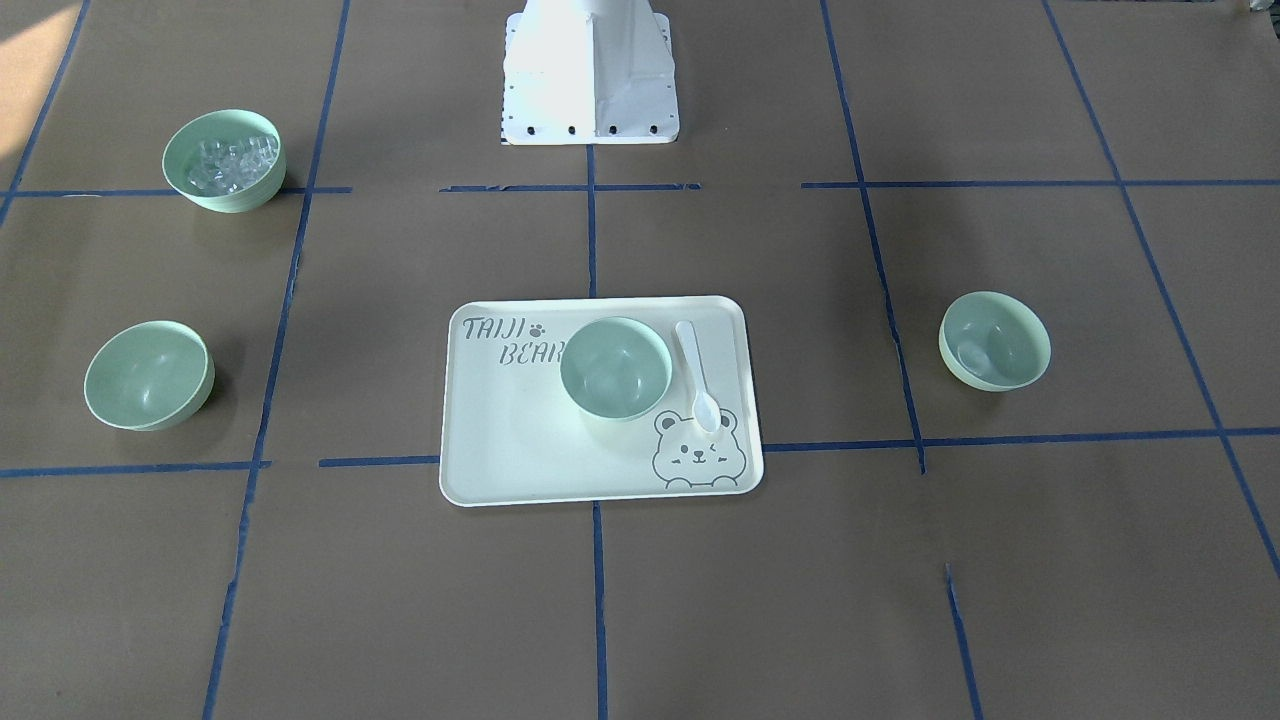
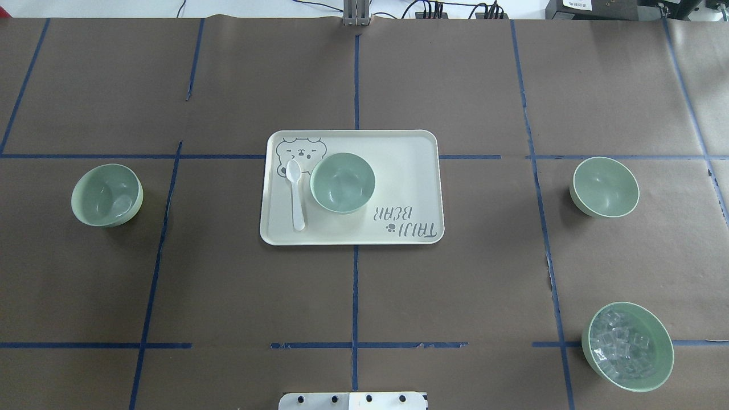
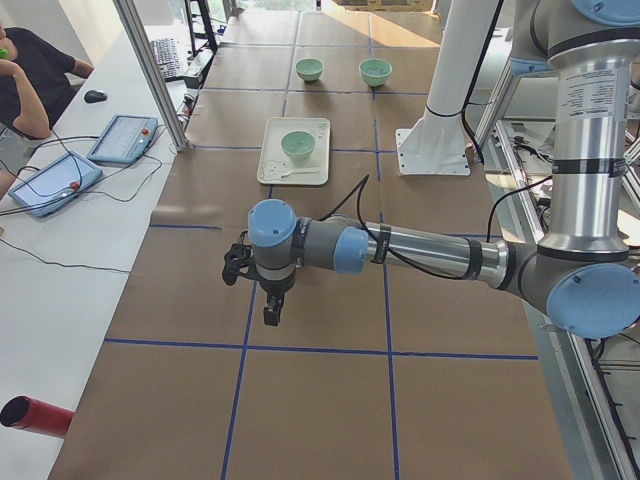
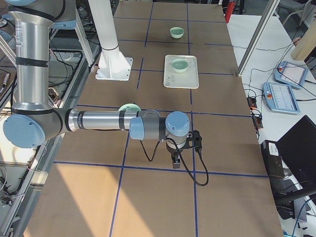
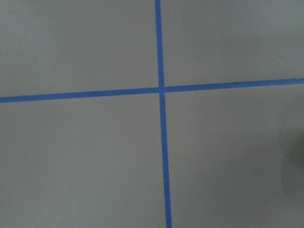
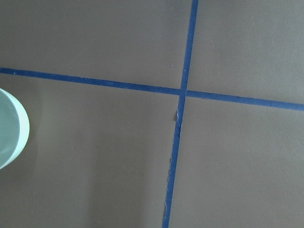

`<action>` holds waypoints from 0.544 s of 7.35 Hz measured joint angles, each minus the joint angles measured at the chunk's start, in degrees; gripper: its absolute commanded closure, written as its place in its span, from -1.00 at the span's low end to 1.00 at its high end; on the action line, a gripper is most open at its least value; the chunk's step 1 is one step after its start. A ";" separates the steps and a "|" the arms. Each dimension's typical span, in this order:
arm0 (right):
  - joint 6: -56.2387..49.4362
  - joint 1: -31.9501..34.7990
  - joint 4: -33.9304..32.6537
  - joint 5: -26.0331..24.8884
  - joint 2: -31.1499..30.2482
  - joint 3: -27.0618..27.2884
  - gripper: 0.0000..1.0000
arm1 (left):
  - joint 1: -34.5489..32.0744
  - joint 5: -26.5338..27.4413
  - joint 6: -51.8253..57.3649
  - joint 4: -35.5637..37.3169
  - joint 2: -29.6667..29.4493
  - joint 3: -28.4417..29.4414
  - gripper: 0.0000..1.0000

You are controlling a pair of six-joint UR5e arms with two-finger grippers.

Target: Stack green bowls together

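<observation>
Three plain mint-green bowls stand apart. One (image 2: pixel 342 182) sits on the bear-print tray (image 2: pixel 410 171) at the table's middle. One (image 2: pixel 107 195) stands at the left and one (image 2: pixel 604 187) at the right of the overhead view. They also show in the front view (image 1: pixel 614 367) (image 1: pixel 994 340) (image 1: pixel 148 374). My left gripper (image 3: pixel 271 318) shows only in the exterior left view, high over bare paper farther out than the left bowl. My right gripper (image 4: pixel 174 162) shows only in the exterior right view, likewise farther out than the right bowls. I cannot tell whether either is open or shut.
A fourth green bowl with clear ice-like cubes (image 2: pixel 627 346) stands near the robot on its right. A white spoon (image 2: pixel 295 193) lies on the tray beside the bowl. A pale green bowl rim (image 6: pixel 9 128) shows at the right wrist view's left edge. Blue tape lines cross the brown paper.
</observation>
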 measured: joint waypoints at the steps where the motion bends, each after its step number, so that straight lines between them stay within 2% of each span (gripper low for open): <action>1: 0.03 -0.05 0.02 0.02 0.30 0.46 -1.00 | 5.55 0.19 -9.74 -5.16 -0.32 -0.86 -1.00; 2: 0.03 -0.08 -0.09 -0.02 1.15 0.83 -1.00 | 10.45 0.57 -19.42 -11.05 -0.32 -0.92 -1.00; 4: -0.07 -0.56 -0.24 -0.31 2.85 1.03 -1.00 | 16.59 3.08 -31.89 -18.82 -0.16 0.12 -1.00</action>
